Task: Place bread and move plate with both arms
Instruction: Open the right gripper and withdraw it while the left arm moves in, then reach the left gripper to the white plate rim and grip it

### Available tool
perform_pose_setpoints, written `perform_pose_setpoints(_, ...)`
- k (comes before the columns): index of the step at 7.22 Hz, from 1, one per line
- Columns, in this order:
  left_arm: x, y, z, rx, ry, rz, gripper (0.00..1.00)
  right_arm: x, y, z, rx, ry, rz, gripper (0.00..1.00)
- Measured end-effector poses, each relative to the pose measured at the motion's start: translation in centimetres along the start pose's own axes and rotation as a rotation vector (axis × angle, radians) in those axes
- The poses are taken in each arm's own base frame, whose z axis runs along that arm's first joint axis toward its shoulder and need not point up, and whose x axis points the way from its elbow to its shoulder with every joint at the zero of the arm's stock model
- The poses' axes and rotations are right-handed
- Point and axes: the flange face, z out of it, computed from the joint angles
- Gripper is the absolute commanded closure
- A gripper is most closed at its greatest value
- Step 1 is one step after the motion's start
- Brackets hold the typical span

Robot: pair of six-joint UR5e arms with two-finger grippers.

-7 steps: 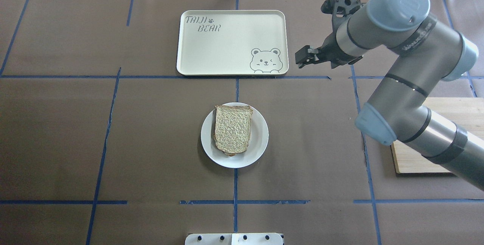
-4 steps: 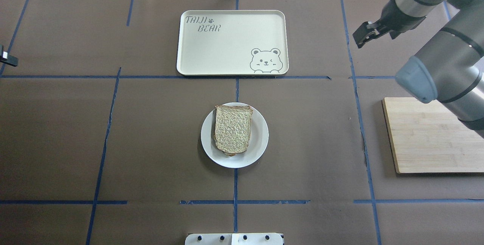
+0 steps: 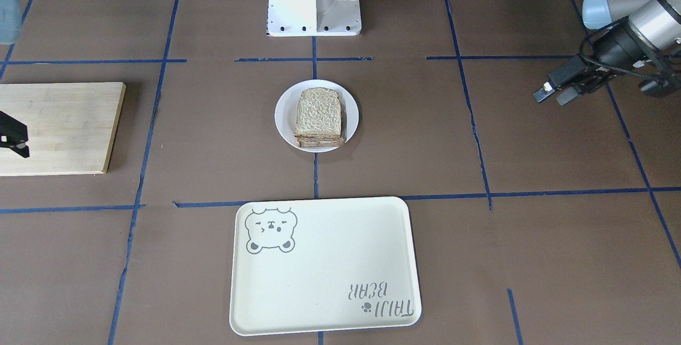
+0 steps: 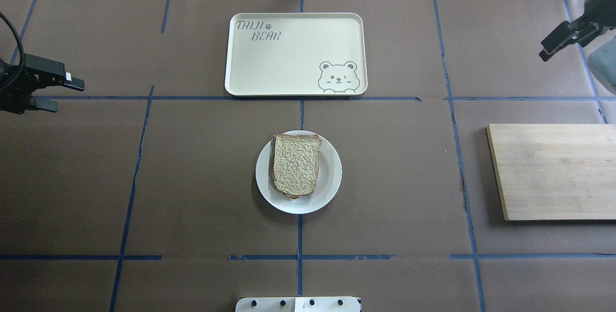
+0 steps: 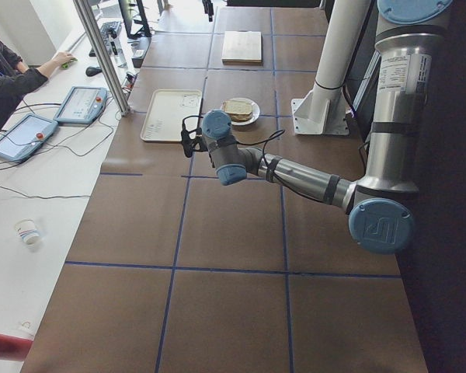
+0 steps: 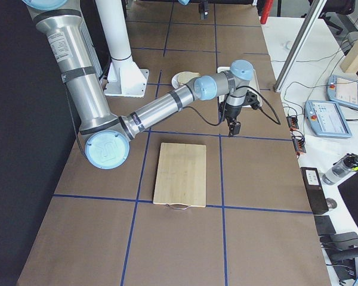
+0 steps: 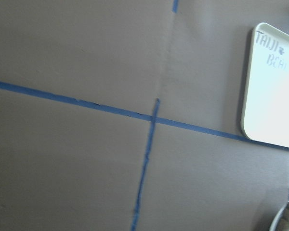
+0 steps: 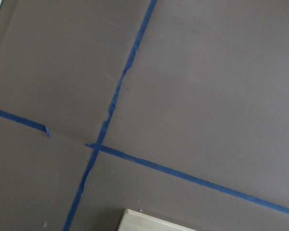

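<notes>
The brown-papered surface (image 4: 192, 182), cut into squares by blue tape, carries everything. The cream bear tray (image 4: 288, 57) lies on its far side from me, on the centre line. Nothing lies on it, and I judge it the likely place for the plate to end up.

Off to my right lies the wooden board (image 4: 553, 172), also bare, so I take it that no bread is left to fetch from there.

The small white plate (image 4: 333, 179) sits on the centre tape line between me and the tray, well apart from both. That puts it about evenly between my two arms, so each could take one side of the rim.

The grainy bread (image 4: 297, 163) lies flat on the plate, top side up, its round end towards me. In the front-facing view there are darker layers under it, so it seems to cap a small stack. The placing step looks done; the plate move is what remains.

My left fingers (image 4: 67, 94) hang at the far left edge, spread, holding nothing and pointing inward towards the middle. My right fingers (image 4: 548, 51) are out at the far right, beyond the board. They are seen edge-on from overhead and cropped from the front, but they look parted and empty. Both need to travel inward and drop low to catch the thin rim.
</notes>
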Motion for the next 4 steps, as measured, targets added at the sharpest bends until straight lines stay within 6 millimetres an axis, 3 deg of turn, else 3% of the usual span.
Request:
perform_pose_setpoints(2, 2.5, 6.3, 7.4, 0.027, 0.122, -0.108, 0.09, 6.7, 5.1, 1.5, -0.039, -0.008, 0.001, 0.0)
perform_pose_setpoints(3, 4.1, 10.2, 11.7, 0.026, 0.166, -0.146, 0.17, 8.7, 7.3, 2.6, -0.059, -0.021, 0.032, 0.0)
perform_pose_setpoints(4, 5.5, 13.8, 15.2, 0.006, 0.192, -0.168, 0.29, 9.6, 8.2, 3.0, -0.065, -0.026, 0.046, 0.0)
